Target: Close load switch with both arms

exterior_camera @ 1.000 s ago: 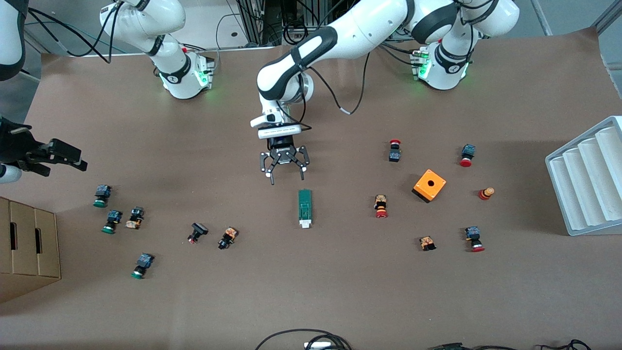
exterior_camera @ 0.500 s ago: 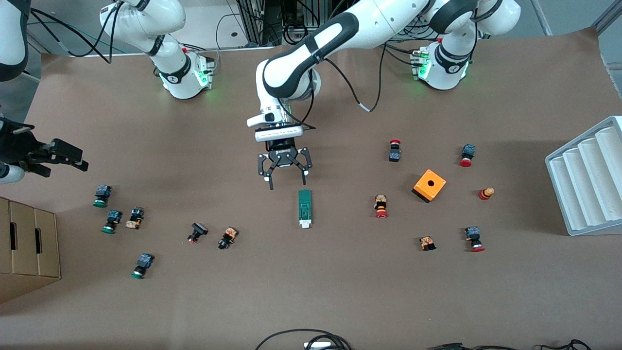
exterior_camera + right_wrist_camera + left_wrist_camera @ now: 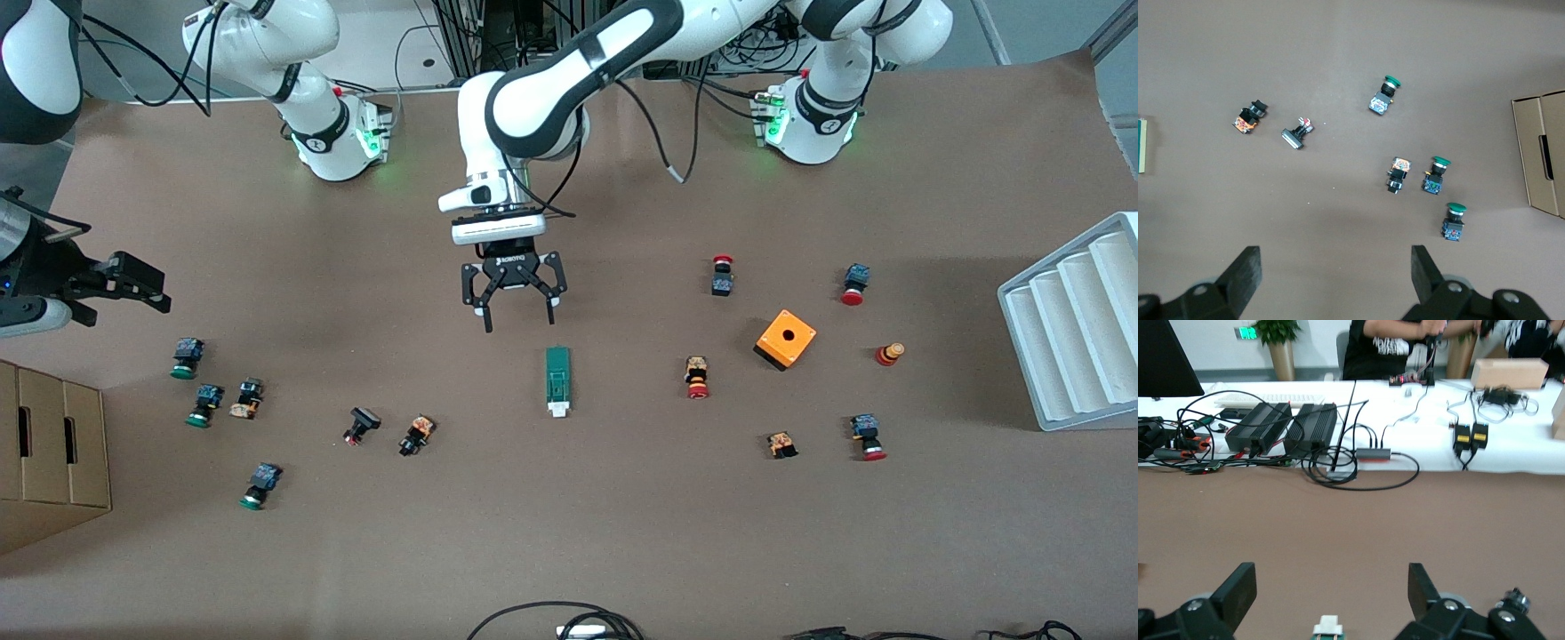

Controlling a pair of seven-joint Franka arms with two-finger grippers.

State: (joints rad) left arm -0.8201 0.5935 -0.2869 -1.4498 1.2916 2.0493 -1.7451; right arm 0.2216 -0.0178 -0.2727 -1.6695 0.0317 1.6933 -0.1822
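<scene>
Left tool (image 3: 514,311) hangs released near our load switch (image 3: 557,380); right tool (image 3: 133,284), also released, waits aside. We haven't touched it yet.

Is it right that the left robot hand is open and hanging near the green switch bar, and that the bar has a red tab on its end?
Not quite. The tab on the end of the load switch is white, not red; the front view shows it. The rest holds: the left gripper is open and hangs over the table beside the bar's other end.
</scene>
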